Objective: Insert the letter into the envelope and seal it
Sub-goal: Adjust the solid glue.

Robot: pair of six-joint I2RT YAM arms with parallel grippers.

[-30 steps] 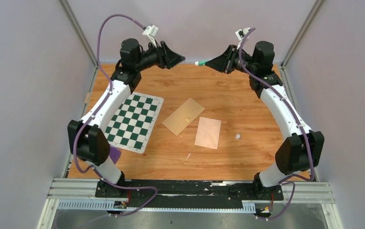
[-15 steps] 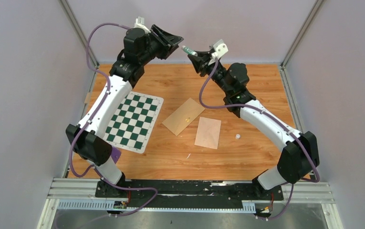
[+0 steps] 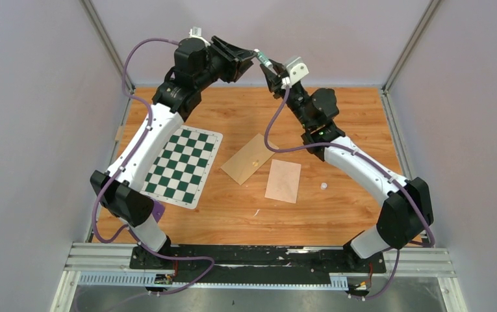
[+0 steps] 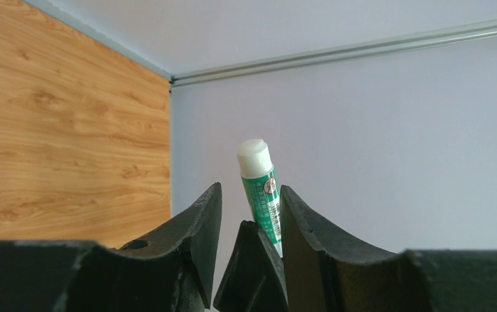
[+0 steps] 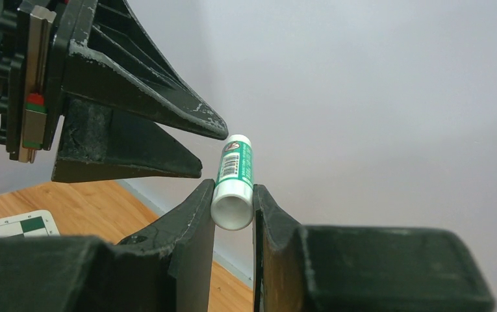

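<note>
High at the back, my right gripper (image 3: pixel 270 66) (image 5: pixel 233 186) is shut on a green-and-white glue stick (image 3: pixel 261 58) (image 5: pixel 235 166), pinching its open white end. My left gripper (image 3: pixel 249 54) (image 4: pixel 251 190) faces it with the stick's other end (image 4: pixel 260 185) just off its fingertips. That end is not yet gripped, and the jaws are open. On the table lie a tan envelope (image 3: pixel 250 159) and a paler sheet that looks like the letter (image 3: pixel 283 181); its border is too small to make out.
A green-and-white chessboard mat (image 3: pixel 181 166) lies at the left of the wooden table (image 3: pixel 336 130). A small white object (image 3: pixel 323 186) sits right of the pale sheet. Grey walls stand close behind and beside both arms.
The right arm swung in from the right and lifted the glue stick toward the left gripper. The left gripper rose, came close to the stick's end, and its jaws narrowed.
</note>
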